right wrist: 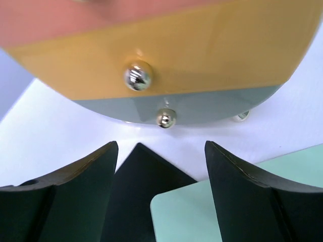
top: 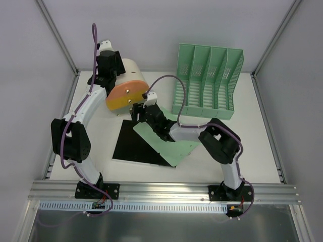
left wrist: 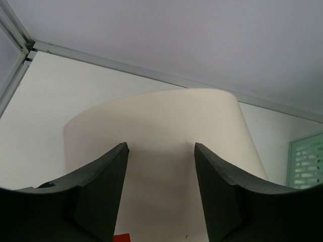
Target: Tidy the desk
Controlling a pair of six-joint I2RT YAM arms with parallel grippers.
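Desk [top: 262,151] back edge: drum [top: 132,70], green rack [top: 207,83]

Desk [top: 252,151]: bore every item listed below.

1. Drawer unit [top: 128,83]: stood at the rear left, near the back wall, its knobbed front turned toward the near edge.
2. File rack [top: 207,83]: sat at the rear right, apart from the drawer unit, by the back wall.
3. Sheet [top: 133,146]: lay flat at the centre, in front of the drawer unit.
4. Folder [top: 176,151]: lay partly on the sheet's right side, the remainder on the desk, in front of the file rack.
5. Left gripper [left wrist: 160,146]: was over the drawer unit's top, at its rear left.
6. Right gripper [right wrist: 161,146]: was above the sheet's rear corner, just before the drawer unit's front.
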